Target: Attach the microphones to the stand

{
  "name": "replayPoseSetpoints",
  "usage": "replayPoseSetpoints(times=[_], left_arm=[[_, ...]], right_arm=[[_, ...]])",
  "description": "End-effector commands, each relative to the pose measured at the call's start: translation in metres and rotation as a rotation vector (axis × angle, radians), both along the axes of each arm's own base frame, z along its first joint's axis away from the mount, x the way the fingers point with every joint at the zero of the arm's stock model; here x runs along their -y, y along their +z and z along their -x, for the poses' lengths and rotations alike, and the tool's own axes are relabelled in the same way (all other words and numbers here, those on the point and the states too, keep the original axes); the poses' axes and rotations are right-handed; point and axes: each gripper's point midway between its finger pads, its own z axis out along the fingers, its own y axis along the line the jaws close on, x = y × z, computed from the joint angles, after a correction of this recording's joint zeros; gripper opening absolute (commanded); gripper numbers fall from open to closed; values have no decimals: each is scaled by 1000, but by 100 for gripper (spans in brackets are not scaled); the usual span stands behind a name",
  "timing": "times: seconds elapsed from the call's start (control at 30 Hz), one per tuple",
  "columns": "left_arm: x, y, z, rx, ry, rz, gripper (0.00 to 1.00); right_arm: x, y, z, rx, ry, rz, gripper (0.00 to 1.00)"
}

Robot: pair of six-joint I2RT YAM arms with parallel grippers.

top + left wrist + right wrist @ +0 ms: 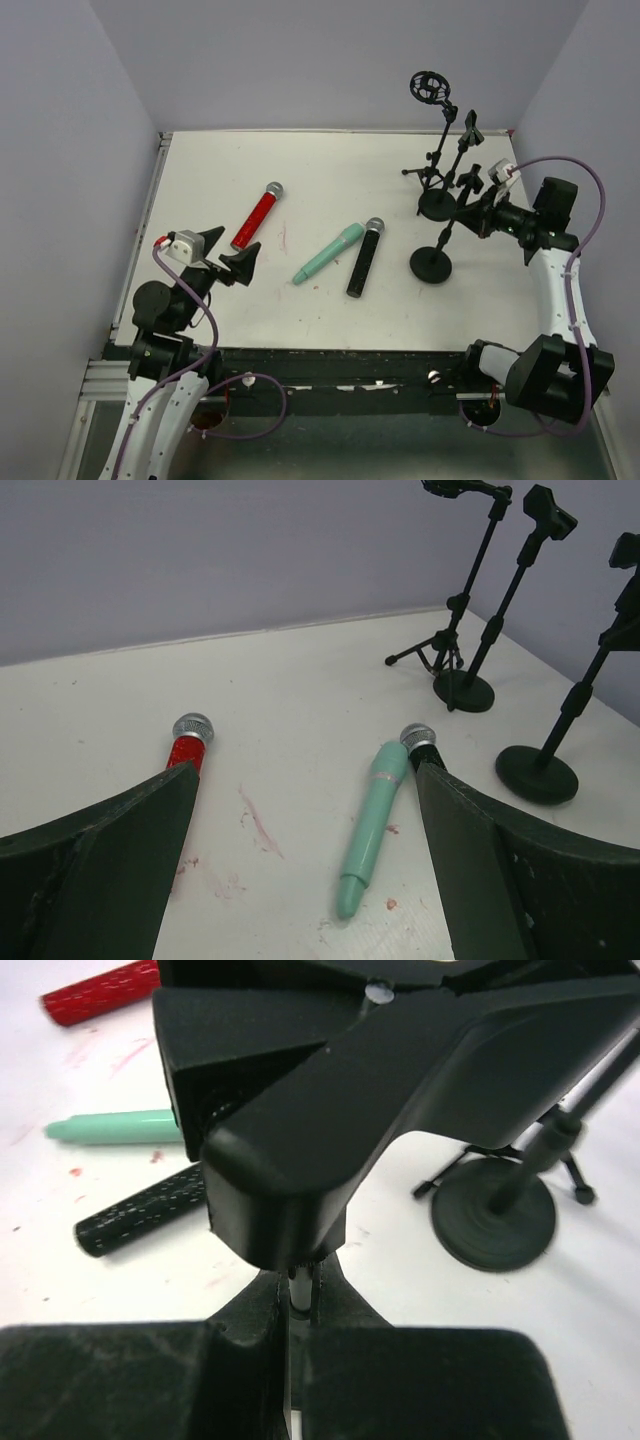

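Grip check, right gripper [300, 1295]: closed right down on the thin stem of the near stand [431, 265], just beneath its clip head [350, 1110]; judged a steadying hold, to fix the clip for loading. Left gripper [228, 252]: spread wide, holding nothing, hovering high over the table [330, 170], probably poised for a pick. Red microphone [257, 217], mint-green microphone [327, 253] and black microphone [364, 258]: all flat on the table, ahead of the left gripper and well to the left of the right one, none on a stand yet. Pinch on the stem legible only from the right wrist; from above, lost among dark parts. Black microphone whole from above, yet from the left wrist reduced to its mesh head, body hidden behind one finger [520, 870]. Farther stands [437, 203] just beyond the right gripper, untouched.
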Motion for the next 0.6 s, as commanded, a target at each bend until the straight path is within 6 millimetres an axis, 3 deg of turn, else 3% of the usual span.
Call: replayPoseSetpoints(times=[0.0,0.17,0.33,0.47,0.57], left_arm=[[8,-2,0,-4,-45,-5,98],[20,0,4,-4,-121,3,98],[43,5,15,7,-274,46,99],[61,2,21,-45,-382,115,98],[73,0,25,-55,-431,129,97]], right_arm=[[-38,24,19,70,204,-42,2],[-63,19,25,70,277,-37,3],[-79,5,44,79,360,-14,11],[-86,-7,71,86,452,14,30],[-84,-8,78,92,464,41,48]])
